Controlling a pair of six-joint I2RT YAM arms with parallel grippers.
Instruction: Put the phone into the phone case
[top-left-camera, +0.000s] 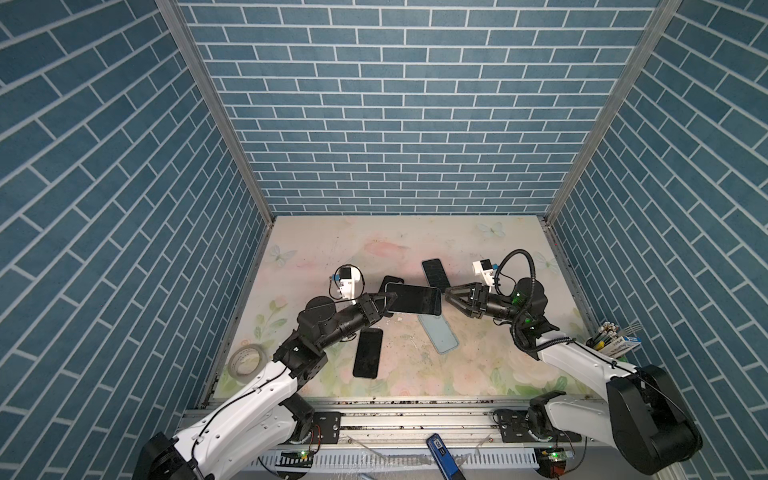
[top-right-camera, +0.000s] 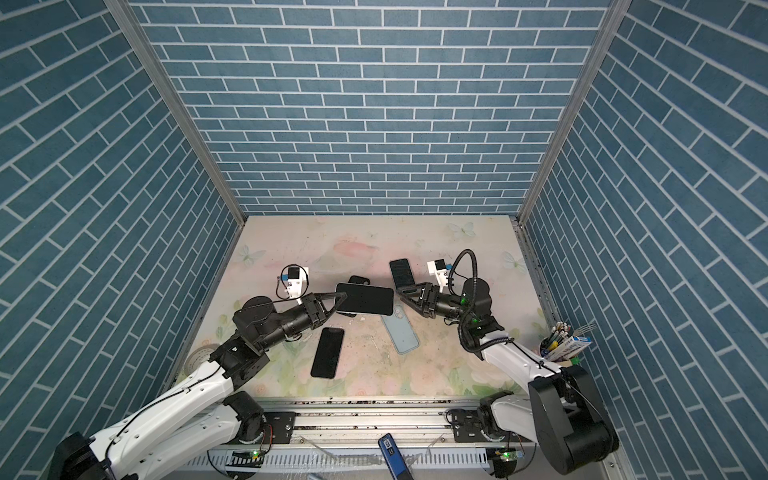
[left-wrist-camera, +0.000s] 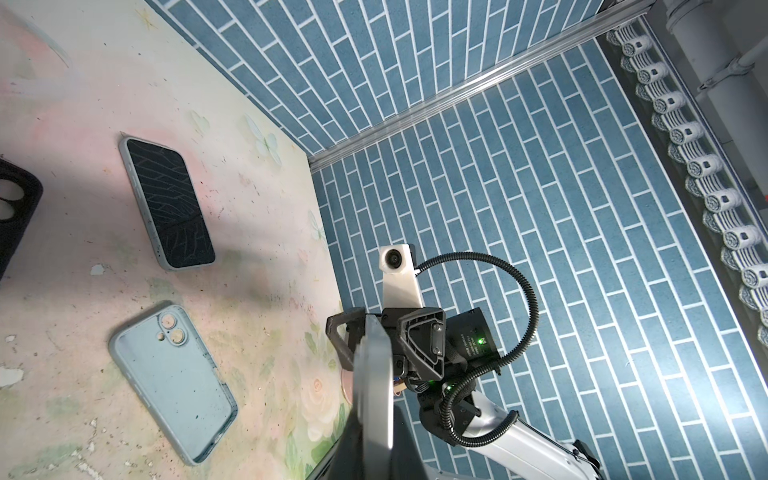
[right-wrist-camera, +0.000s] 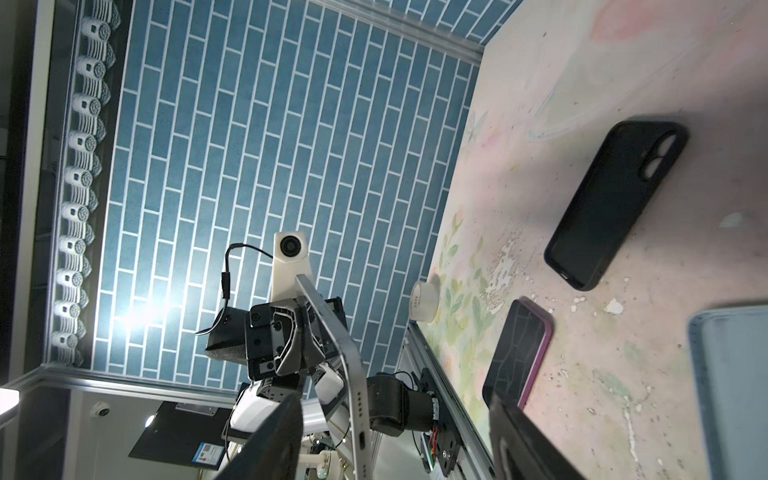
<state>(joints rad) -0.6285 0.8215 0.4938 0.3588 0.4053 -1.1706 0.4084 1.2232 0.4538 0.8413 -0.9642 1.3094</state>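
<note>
Notebook: I read this as a robot lab test cell. Brick-print panels (top-left-camera: 374, 124) on aluminium posts (top-left-camera: 218, 112) box in a floral surface (top-left-camera: 478, 365). Left arm (top-left-camera: 249, 395) and right arm (top-left-camera: 577, 359) bolt to a slotted rail (top-left-camera: 415, 409), with a cable duct (top-left-camera: 374, 459) in front.

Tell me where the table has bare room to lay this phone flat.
Widest bare room: the far strip of table between the back wall and the black case and cased phone. Also by the front rail, between the light blue case and the right arm. Crowded: the middle, under the held phone, and beside the dark phone.
</note>
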